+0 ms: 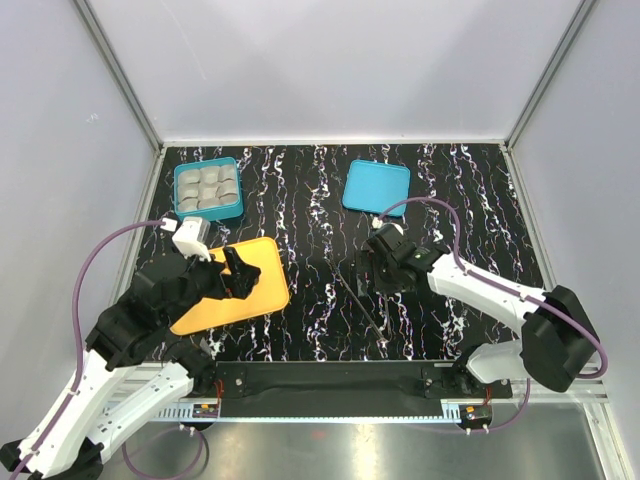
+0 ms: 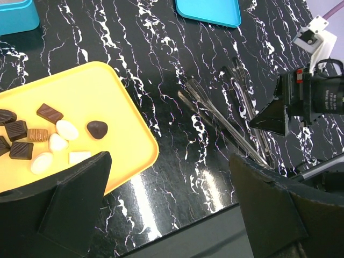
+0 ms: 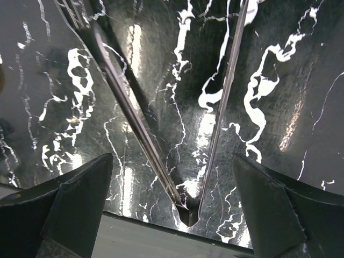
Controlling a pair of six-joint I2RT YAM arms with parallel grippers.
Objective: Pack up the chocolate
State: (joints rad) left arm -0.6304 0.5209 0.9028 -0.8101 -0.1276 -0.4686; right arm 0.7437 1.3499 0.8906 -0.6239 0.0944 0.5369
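Though beside tray [image 2: 107, 97] — tongs [image 3: 183, 200] under pincer [image 3: 172, 161]

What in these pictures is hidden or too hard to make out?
Top view: the left arm covers the chocolates and part of the tray.
Left wrist view: the top left edge cuts off the box, so its compartments don't show.
Right wrist view: the tongs run past the top edge, so their full length doesn't show.
Top view: the box compartments are too small to tell filled from empty.

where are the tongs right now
The tongs lie flat on the table near the centre of the top view, right of the orange tray and just under the right gripper.
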